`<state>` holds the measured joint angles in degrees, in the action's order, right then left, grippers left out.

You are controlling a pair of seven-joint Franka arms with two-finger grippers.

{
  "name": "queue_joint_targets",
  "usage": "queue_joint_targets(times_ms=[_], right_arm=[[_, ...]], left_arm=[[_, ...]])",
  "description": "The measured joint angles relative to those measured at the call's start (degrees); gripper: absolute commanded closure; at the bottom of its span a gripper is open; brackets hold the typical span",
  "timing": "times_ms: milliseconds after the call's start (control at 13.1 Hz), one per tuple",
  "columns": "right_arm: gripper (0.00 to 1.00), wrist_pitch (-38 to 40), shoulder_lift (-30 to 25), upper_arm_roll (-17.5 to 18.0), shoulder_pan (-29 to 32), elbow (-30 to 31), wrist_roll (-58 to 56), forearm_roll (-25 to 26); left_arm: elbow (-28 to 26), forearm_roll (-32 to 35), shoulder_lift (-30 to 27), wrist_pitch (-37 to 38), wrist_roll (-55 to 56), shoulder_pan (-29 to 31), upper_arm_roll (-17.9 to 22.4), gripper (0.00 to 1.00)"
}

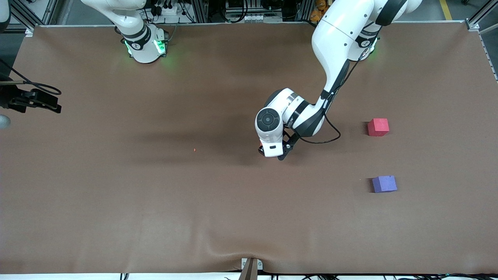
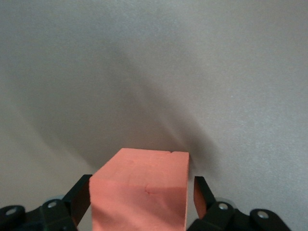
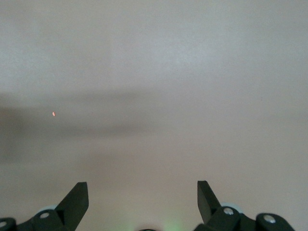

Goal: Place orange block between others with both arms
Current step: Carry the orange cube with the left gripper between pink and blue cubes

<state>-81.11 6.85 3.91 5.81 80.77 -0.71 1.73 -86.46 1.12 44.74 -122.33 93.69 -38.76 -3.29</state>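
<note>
Item 1, left gripper (image 2: 142, 199): jaws apart, one black finger (image 2: 79, 198) on each flank of the orange block (image 2: 139, 190); a thin gap shows between the right-hand pad and the foam, so contact on both sides cannot be confirmed. The block sits on the table (image 1: 155, 202) between the fingers, its top face toward the wrist camera.

Item 2, orange block, front view: almost wholly hidden under the left wrist; only a sliver of orange (image 1: 261, 147) shows at the edge of the white housing, near the middle of the table.

Item 3, left arm (image 1: 334, 50): reaches from its green-lit base down to the table centre, gripper (image 1: 274, 152) low over the brown surface.

Item 4, right gripper (image 3: 142, 199): jaws wide apart, nothing between them, only bare table below (a tiny orange speck (image 3: 53, 114) lies on the surface in its view). In the front view it shows as a black shape (image 1: 39, 102) at the right arm's end of the table; this arm waits.

Item 5, red-pink cube (image 1: 378, 127): on the table toward the left arm's end, well apart from the orange block.

Item 6, purple cube (image 1: 384, 183): same end, nearer the front camera than the red-pink cube, open table between the two
</note>
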Motion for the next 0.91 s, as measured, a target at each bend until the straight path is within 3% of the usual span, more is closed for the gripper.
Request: queue_joint_targets(times_ms=[152,457,914], right_arm=[[0.00,0.00,0.00,0.00,0.79,0.03,-0.12,0.00],[0.00,0.00,0.00,0.06,0.93,0.22,-0.13,0.00],[0.00,0.00,0.00,-0.12,0.06,0.55,-0.13,0.01]], left_arm=[[0.30,0.02,-0.07,-1.46,-1.91,0.03,0.11,1.00],[1.81,0.02,-2.14,-2.04,-17.01,1.40,2.12,1.00],[3.58,0.02,-7.50,-1.27,-47.66,15.46,2.88,1.00]])
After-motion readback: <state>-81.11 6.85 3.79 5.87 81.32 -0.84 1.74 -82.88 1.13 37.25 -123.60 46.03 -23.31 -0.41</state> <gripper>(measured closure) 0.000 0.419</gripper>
